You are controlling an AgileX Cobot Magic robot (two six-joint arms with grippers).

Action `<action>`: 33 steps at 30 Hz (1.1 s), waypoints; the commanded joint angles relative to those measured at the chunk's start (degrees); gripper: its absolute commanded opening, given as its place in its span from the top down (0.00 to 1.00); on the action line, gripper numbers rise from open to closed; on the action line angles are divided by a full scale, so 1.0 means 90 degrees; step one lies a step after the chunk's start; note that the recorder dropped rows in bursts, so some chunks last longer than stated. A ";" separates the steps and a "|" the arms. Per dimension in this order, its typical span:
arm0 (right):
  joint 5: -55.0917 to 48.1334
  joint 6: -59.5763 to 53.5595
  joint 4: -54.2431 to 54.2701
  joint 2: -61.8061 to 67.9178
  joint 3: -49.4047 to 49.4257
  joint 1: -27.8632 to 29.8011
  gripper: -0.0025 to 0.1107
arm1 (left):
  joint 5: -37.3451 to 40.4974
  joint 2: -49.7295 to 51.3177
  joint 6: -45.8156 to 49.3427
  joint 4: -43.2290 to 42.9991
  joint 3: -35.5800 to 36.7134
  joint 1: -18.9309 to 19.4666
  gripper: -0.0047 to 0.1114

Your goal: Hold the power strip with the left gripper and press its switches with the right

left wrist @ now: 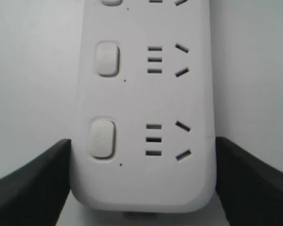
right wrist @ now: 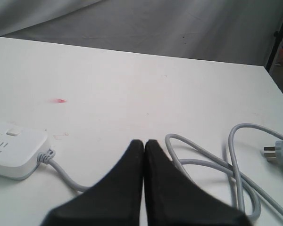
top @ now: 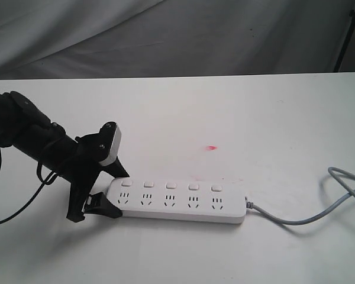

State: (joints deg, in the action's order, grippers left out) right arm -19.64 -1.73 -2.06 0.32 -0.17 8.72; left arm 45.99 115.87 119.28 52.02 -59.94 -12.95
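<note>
Hold step – left gripper [top: 100, 198] jaws wide, straddling the strip [top: 178, 201] at its 9 o'clock end, clamped on it. Right gripper [right wrist: 144, 146] jaws together, well clear – you keep left clamped and bring right to the switches [top: 171, 185].

This looks like a robot test setup in a lab or studio rather than a home. A plain white bench [top: 225, 106] fills the scene, bare but for one power strip [top: 177, 201] near its front edge with a grey cable [top: 319, 207] trailing toward the right edge. Behind the bench's far edge hangs a creased grey cloth backdrop [top: 165, 35], screening off the room. A black stand leg [top: 346, 41] shows past the far right corner. A black robot arm [top: 35, 133] wrapped in thin cables reaches in from the left.
</note>
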 commanded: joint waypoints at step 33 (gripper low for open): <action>0.0008 -0.0044 0.0014 -0.0036 0.0019 -0.0026 0.98 | 0.0041 0.0019 -0.0064 -0.0021 -0.0023 -0.0035 0.91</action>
State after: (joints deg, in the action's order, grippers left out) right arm -19.64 -1.73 -2.06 0.32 -0.17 8.72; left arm 45.99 115.87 119.16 52.02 -59.94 -12.95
